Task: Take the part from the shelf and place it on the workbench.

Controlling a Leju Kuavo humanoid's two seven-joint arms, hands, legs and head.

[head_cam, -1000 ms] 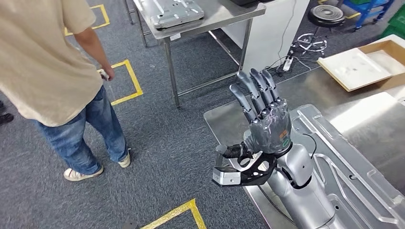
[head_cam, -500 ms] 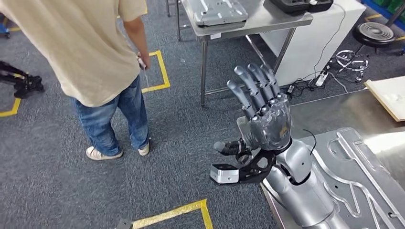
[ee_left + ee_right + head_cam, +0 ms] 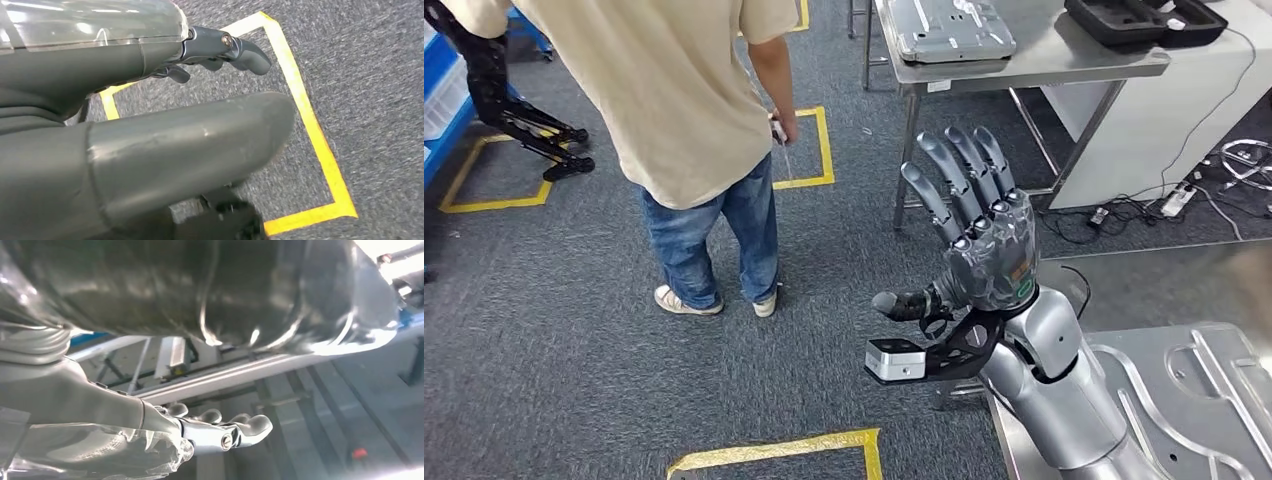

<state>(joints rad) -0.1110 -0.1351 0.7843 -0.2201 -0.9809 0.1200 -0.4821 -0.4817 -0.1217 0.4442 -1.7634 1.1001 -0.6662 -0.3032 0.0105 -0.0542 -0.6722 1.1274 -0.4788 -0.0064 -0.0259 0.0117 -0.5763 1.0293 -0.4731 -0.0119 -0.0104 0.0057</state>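
The part (image 3: 1204, 400), a large stamped grey metal plate, lies flat on the steel workbench (image 3: 1144, 285) at the lower right of the head view. My right hand (image 3: 979, 240) is raised in front of me, left of the part and apart from it, fingers spread and pointing up, holding nothing. The right wrist view shows its fingers (image 3: 220, 432) stretched out, with nothing in them. My left hand (image 3: 200, 125) hangs over the carpet beside a yellow tape corner (image 3: 320, 165), thumb and fingers apart, with nothing in its grasp.
A person (image 3: 694, 110) in a beige shirt and jeans stands close at the left. Behind my right hand, a steel table (image 3: 1064, 55) carries another grey plate (image 3: 949, 28) and a black case (image 3: 1144, 18). Cables (image 3: 1184, 200) trail across the floor, and yellow tape (image 3: 774, 452) marks the carpet.
The camera has turned left, so the whole scene has slid right and the workbench and part are now at the picture's edge. My right hand keeps its raised, spread pose.
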